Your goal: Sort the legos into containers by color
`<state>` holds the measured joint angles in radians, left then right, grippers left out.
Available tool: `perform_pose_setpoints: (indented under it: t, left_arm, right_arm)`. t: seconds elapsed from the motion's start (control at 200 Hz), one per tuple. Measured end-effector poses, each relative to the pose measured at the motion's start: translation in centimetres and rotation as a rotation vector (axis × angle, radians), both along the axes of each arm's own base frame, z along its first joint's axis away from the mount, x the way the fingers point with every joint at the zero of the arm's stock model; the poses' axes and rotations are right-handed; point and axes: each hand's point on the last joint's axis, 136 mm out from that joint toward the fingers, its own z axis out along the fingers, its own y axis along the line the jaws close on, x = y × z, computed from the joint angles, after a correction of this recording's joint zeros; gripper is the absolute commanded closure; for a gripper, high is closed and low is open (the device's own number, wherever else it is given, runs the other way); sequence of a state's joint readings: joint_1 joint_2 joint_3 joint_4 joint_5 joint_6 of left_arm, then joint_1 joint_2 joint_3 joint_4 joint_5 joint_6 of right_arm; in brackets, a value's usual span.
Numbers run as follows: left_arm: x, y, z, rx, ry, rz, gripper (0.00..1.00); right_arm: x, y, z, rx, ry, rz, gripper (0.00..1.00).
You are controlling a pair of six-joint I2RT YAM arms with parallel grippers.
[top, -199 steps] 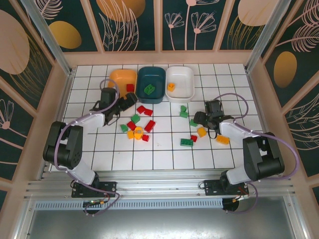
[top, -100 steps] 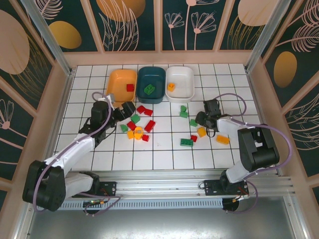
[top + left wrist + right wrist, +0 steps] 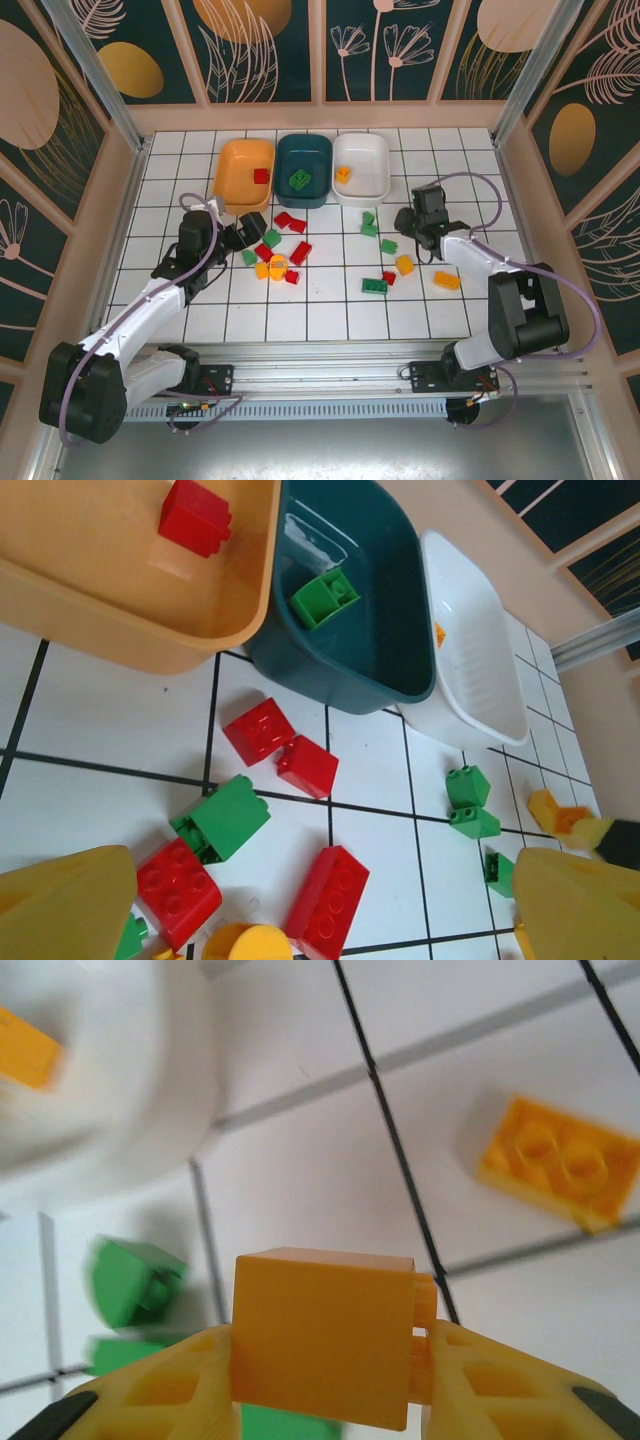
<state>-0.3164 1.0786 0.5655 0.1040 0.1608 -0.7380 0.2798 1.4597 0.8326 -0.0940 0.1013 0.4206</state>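
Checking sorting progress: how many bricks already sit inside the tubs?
3: a red brick in the orange tub, a green brick in the teal tub, an orange brick in the white tub. None look hidden.

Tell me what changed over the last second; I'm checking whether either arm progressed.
The left gripper, open and empty, drew back from the orange tub toward the loose bricks. The right gripper, shut on an orange brick, moved toward the white tub. Everything else stayed put.
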Motion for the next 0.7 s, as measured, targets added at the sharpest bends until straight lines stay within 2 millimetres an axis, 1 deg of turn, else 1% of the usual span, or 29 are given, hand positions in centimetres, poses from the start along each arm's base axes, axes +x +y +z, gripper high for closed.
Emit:
perform_pose_setpoints:
  t: [0.075,0.145,0.185,0.245,0.3,0.365,0.445,0.56,0.641,0.701]
  left_arm:
    - [-0.1,0.2,-0.5,0.001,0.015,0.012,0.04]
    - [-0.1,0.3,-0.8,-0.002,0.027,0.023,0.04]
    - [0.0,0.3,-1.1,-0.003,0.039,0.029,0.04]
    - [0.0,0.4,-1.6,-0.007,0.057,0.037,0.04]
    - [0.0,0.3,-1.9,-0.012,0.071,0.041,0.04]
    - [0.0,0.3,-2.2,-0.016,0.083,0.042,0.04]
    - [0.0,0.2,-2.4,-0.021,0.092,0.043,0.04]
    - [0.0,0.3,-2.4,-0.018,0.098,0.045,0.02]
    - [0.0,0.4,-2.5,-0.01,0.106,0.053,0.02]
    - [0.0,0.6,-2.9,0.002,0.118,0.063,0.03]
  right_arm:
    - [2.0,1.5,2.7,0.013,-0.064,0.039,0.71]
    - [4.4,3.5,4.8,0.023,-0.126,0.085,0.71]
    - [5.6,4.6,5.4,0.024,-0.152,0.108,0.71]
    - [7.3,6.3,5.6,0.017,-0.168,0.145,0.7]
    - [8.8,7.7,5.1,0.012,-0.164,0.18,0.7]
    - [10.6,8.8,4.2,0.004,-0.154,0.201,0.69]
    - [12.9,9.8,3.0,-0.012,-0.137,0.218,0.67]
    - [15.8,10.9,0.9,-0.039,-0.1,0.238,0.61]
    - [17.0,11.4,-0.5,-0.053,-0.074,0.244,0.57]
    - [17.1,11.3,-1.6,-0.068,-0.042,0.245,0.48]
